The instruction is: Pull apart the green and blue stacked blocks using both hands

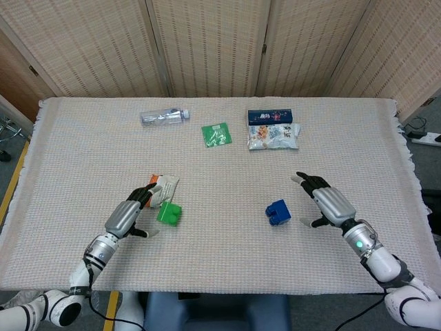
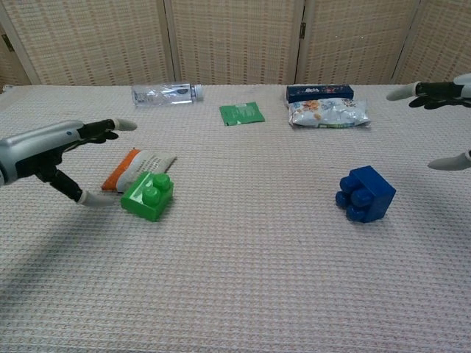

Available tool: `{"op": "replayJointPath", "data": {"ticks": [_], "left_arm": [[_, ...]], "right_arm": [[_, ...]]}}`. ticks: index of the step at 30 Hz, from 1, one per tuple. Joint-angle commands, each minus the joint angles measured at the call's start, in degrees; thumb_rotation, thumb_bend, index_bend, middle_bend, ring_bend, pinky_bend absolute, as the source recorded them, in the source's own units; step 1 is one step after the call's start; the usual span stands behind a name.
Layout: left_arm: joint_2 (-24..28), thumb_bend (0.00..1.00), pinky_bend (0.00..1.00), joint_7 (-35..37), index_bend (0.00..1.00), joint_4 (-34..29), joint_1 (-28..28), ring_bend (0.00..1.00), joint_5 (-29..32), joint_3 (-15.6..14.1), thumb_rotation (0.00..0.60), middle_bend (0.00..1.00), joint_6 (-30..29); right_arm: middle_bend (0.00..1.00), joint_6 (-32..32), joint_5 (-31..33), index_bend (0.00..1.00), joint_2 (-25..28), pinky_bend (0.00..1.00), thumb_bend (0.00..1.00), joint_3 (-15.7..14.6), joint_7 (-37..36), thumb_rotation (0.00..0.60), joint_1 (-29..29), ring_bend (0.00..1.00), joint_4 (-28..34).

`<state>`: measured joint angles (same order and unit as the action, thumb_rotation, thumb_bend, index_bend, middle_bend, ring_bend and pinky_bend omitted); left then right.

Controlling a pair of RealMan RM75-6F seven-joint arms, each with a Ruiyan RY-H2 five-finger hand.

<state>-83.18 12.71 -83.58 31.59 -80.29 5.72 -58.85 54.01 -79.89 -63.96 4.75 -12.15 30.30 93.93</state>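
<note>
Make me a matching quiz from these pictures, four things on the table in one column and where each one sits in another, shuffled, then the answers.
Things:
1. green block
2. blue block
3. clear bottle
4. green packet

Places:
A. lying on its side at the far left of the back row
B. near the open right hand
C. flat between the bottle and the snack bags
D. against an orange and white wrapper, near the open left hand

Pairs: 1-D, 2-B, 3-A, 4-C
</note>
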Motion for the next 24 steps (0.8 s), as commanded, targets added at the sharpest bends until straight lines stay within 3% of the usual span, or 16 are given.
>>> {"op": "replayJointPath", "data": {"ticks": [1,5,7,11,17,24], "left_arm": [[5.97,0.22,0.0,-3.61,0.03,-3.04,-3.03,0.0,-4.85,-3.33,0.6,0.01,-5.56],[8.6,0.22,0.0,-7.67,0.06,-0.66,-8.02,0.0,-7.27,-5.88,0.6,0.03,-13.15],[9.92,0.22,0.0,-8.07,0.06,-0.72,-9.97,0.0,-7.0,-6.79,0.6,0.03,-14.91],[12.67,0.22,0.0,-17.18,0.05,-2.74,-13.34,0.0,-5.14,-9.16,0.6,0.01,-15.77],[13.68,0.22,0.0,-27.98,0.01,-6.37,-16.6,0.0,-3.25,-10.0,0.6,0.0,-18.37],[13.45,0.22,0.0,-26.78,0.0,-6.61,-18.12,0.0,-5.32,-8.51,0.6,0.0,-22.41]], "right_arm": [[0.0,11.09,-3.57,0.0,-1.53,0.0,0.31,-2.6,11.53,0.6,-6.39,0.0,-0.48],[0.0,22.16,-4.91,0.0,-6.44,0.0,0.31,-3.44,23.48,0.6,-12.1,0.0,-4.01],[0.0,25.1,-4.85,0.0,-7.58,0.0,0.31,-3.79,26.02,0.6,-14.1,0.0,-4.39],[0.0,30.4,-3.27,0.0,-7.55,0.0,0.31,-5.79,32.44,0.6,-19.5,0.0,-0.15],[0.0,33.76,-4.68,0.0,-6.54,0.0,0.31,-6.19,35.84,0.6,-22.02,0.0,3.69],[0.0,32.22,-4.96,0.0,-6.71,0.0,0.31,-5.82,36.08,0.6,-22.11,0.0,3.66]]}}
